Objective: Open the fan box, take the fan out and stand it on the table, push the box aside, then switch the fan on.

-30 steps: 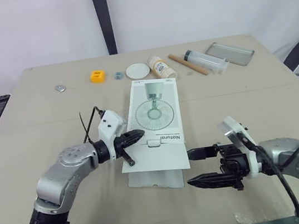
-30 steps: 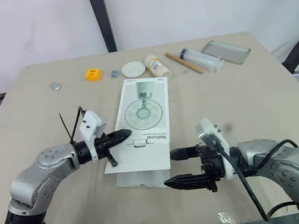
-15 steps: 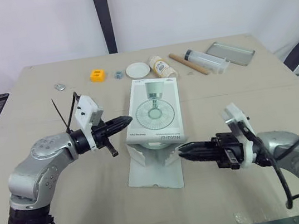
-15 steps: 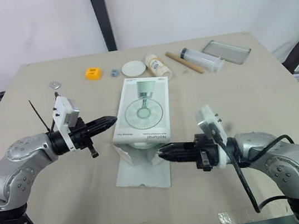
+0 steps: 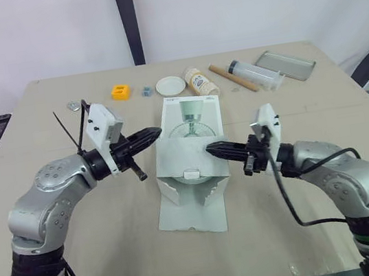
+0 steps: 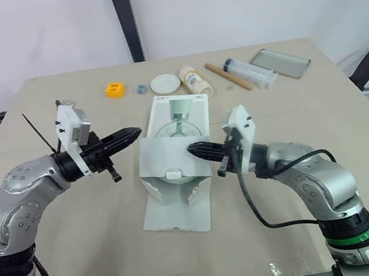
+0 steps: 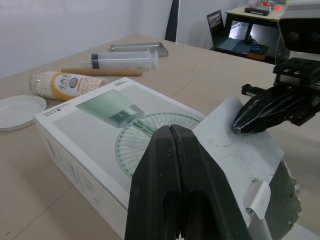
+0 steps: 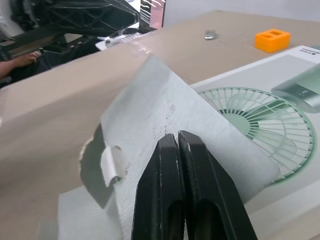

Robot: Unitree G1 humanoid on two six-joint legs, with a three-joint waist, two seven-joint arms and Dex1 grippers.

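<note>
One fan box [image 5: 192,119] lies at the middle of the table [image 5: 79,223] with its flap [image 5: 184,157] raised over its top; the left wrist view shows the right gripper [image 7: 237,124], fingers together, touching that flap, while the left gripper [image 5: 157,132], also closed, hovers just beside the box, with bare table toward both side edges.

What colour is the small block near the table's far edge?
The block is orange, clearest in the right wrist view.
</note>
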